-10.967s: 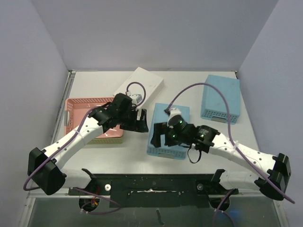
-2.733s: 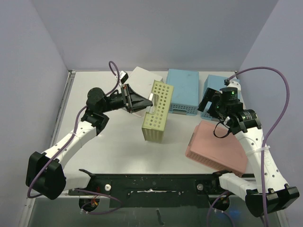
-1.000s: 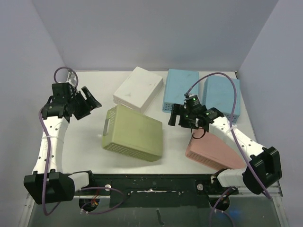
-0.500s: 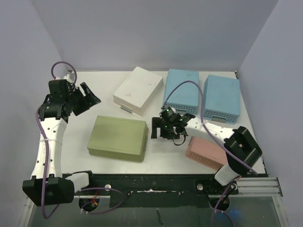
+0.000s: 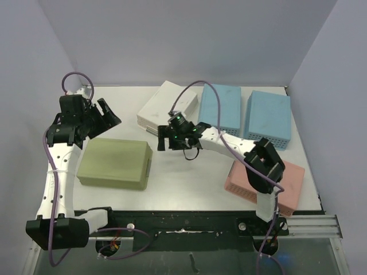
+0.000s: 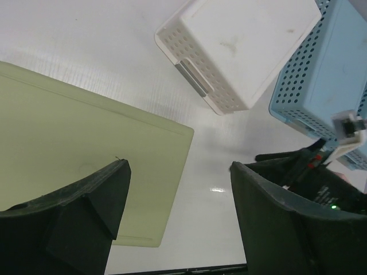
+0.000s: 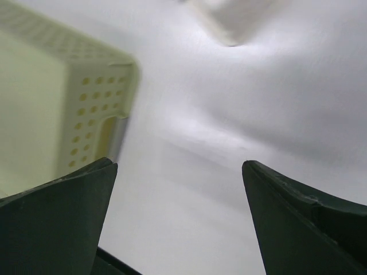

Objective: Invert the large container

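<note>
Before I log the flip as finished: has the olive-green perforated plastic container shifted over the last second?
Yes. The olive-green perforated plastic container slid left, from just below the unmoved white perforated plastic container toward the table's left edge.

Nothing legible from where I stand.
The only label-like thing is a small white tag [image 6: 346, 125] showing in the left wrist view, and it is too blurred and too small to tell whether it carries any print.
</note>
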You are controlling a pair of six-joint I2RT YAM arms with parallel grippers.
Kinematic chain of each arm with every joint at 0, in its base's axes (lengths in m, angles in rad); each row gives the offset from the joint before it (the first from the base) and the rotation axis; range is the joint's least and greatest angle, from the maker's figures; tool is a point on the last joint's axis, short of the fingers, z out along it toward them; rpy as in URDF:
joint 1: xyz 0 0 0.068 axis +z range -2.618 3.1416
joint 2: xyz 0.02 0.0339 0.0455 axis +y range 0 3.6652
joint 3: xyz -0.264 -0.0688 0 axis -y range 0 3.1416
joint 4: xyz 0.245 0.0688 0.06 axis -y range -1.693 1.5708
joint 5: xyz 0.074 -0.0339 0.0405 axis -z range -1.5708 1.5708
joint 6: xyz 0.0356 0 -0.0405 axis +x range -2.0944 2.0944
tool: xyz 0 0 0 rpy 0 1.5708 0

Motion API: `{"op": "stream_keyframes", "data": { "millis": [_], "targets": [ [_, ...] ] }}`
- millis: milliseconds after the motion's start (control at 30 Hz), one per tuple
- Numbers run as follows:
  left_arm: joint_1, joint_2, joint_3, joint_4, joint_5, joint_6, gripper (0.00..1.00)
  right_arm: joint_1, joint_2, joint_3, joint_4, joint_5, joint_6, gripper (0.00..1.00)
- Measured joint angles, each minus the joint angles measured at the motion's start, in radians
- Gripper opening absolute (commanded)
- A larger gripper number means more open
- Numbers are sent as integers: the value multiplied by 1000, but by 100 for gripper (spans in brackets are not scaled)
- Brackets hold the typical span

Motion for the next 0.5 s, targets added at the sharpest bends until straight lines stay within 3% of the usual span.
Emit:
{"op": "stream_keyframes", "data": {
  "millis": [67,200,500],
  "targets": [
    [-8,0,-3,1,-3,-1,66,-61,-91,-71,-21,42,-18,98],
    [-85,4,-6,10,-9,14,67,-230,-326,-218,-122,180,-44,98],
    [-568,50,-7,124,-139,18,69,-526,-791,-375,-314,386,-32,98]
  ]
}}
